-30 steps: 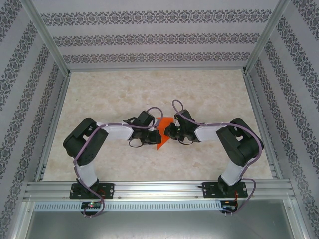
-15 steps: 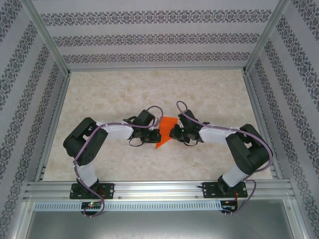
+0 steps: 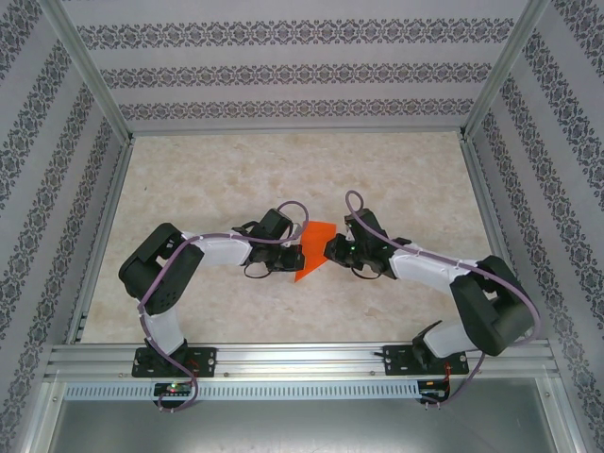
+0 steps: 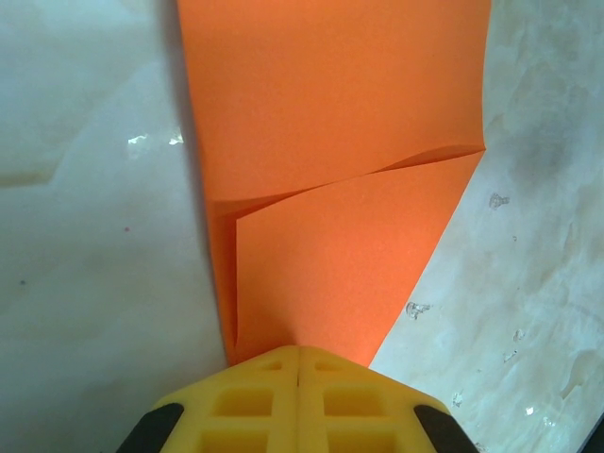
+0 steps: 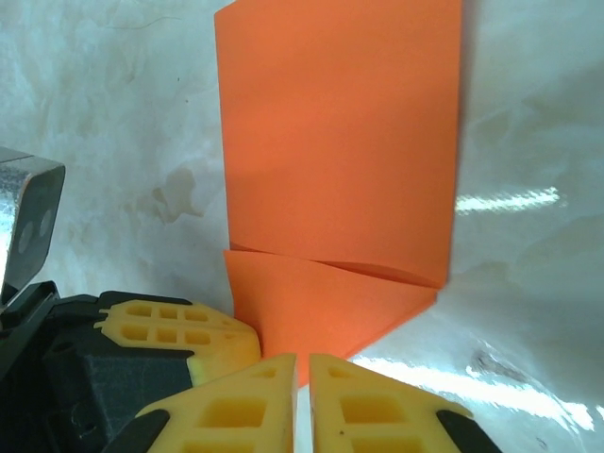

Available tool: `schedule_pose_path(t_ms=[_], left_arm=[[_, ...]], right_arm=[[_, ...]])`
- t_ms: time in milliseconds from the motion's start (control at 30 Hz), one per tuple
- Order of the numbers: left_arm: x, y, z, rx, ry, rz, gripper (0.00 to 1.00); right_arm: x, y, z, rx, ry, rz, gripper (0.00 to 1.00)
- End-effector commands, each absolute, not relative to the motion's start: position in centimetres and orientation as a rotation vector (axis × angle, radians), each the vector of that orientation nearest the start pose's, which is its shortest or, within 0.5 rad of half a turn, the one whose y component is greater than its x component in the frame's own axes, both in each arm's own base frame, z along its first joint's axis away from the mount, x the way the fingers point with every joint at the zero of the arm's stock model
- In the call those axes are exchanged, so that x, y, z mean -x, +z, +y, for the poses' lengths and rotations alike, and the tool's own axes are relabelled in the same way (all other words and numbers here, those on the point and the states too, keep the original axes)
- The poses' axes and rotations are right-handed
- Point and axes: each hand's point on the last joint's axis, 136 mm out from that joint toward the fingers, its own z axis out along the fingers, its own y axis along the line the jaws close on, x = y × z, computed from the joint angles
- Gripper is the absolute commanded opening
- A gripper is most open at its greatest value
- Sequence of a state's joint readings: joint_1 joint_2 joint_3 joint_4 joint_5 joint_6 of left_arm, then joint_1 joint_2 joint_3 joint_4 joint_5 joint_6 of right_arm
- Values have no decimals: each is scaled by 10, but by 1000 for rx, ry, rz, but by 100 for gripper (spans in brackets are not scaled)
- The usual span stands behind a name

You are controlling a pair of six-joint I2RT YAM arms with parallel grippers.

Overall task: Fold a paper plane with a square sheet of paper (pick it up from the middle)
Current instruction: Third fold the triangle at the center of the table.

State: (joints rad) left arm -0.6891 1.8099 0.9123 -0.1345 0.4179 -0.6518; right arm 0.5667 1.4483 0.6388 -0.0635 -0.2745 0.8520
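Since the earlier frame the right arm has swung its elbow outward and drawn its wrist back, uncovering more orange paper; the left arm has held position.

Left gripper (image 4: 298,357): fingers pressed together, pinching the paper's near edge.

The square sheet of paper (image 4: 330,179), already folded with a diagonal flap overlapping, extends away from both sets of fingertips and spans the gap between them. It rests on the table (image 4: 75,236).

Right gripper (image 5: 302,366): fingers nearly closed on nothing, raised above the paper, just beside the left gripper's fingers (image 5: 179,330).

Risk: the left grip holds only marginal paper. Pulling may tear it or slip a corner free. Release may shift the flap and skew the crease.
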Motion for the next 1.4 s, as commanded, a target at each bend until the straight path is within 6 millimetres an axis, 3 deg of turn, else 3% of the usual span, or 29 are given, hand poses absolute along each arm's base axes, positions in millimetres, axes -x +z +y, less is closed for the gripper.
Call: schedule_pose_path(t_ms=[0, 233, 400, 633, 900, 1033, 1167, 1267, 1367], left_arm=[[-256, -7, -285, -193, -799, 2905, 4], [-256, -11, -283, -227, -765, 2930, 3], [-248, -21, -275, -249, -704, 2983, 2], [-237, -36, -258, -259, -605, 3042, 0], [-235, -35, -257, -275, -612, 3039, 0], [-244, -14, -269, -290, -678, 2983, 1], [-263, 33, -291, -324, -796, 2869, 5], [-278, 62, -300, -337, -817, 2797, 7], [-290, 70, -301, -313, -829, 2774, 7]], right_arm=[[-289, 62, 245, -234, 983, 2584, 11], [-297, 26, 251, -279, 947, 2661, 9], [-297, 3, 234, -340, 828, 2716, 9], [-302, 9, 211, -394, 783, 2700, 11], [-313, 10, 180, -450, 679, 2716, 12], [-318, 38, 188, -400, 784, 2638, 15], [-315, 63, 197, -346, 891, 2576, 23], [-308, 67, 203, -320, 933, 2577, 29], [-302, 62, 205, -311, 943, 2598, 35]])
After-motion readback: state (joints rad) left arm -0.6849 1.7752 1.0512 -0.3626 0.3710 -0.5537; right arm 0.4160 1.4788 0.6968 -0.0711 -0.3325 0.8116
